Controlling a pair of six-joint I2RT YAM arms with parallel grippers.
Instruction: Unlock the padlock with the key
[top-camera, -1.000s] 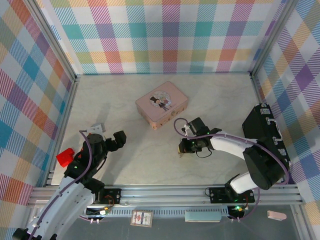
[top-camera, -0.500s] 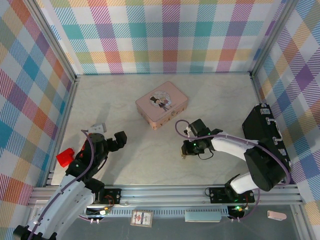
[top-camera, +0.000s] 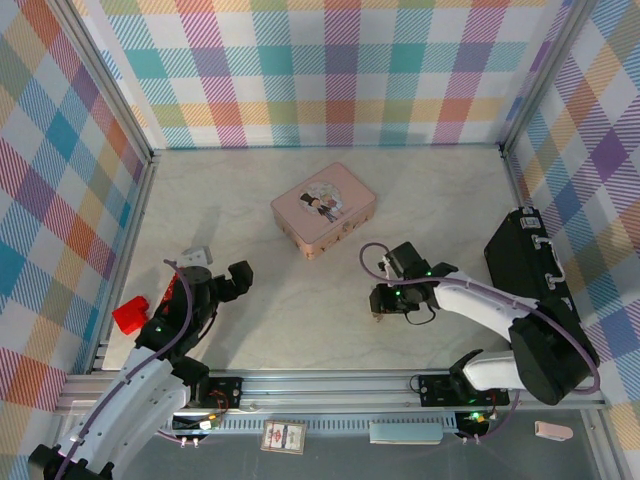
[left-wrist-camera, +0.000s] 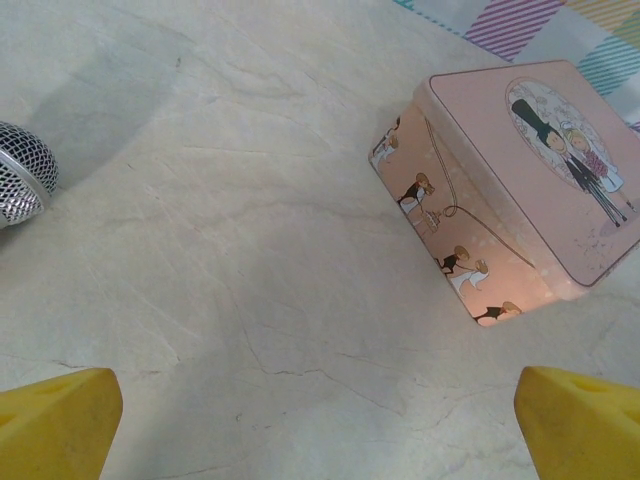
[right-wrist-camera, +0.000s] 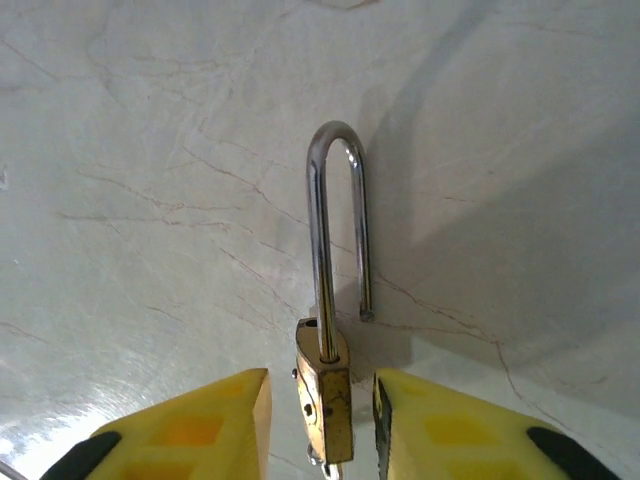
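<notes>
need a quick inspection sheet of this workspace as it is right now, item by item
surface: pale marbled tabletop, no spills seen
job's things: padlock lies on edge on the table, its shackle swung open with one leg free of the body
clutter: pink tin mid-table; red object at the left edge; black case on the right; mesh microphone head
grippers: left gripper wide open over bare table; right gripper open, straddling the padlock body, gaps on both sides
cables: purple cable loops off the right arm; another runs along the left arm
surroundings: plaid walls, metal frame rail
</notes>
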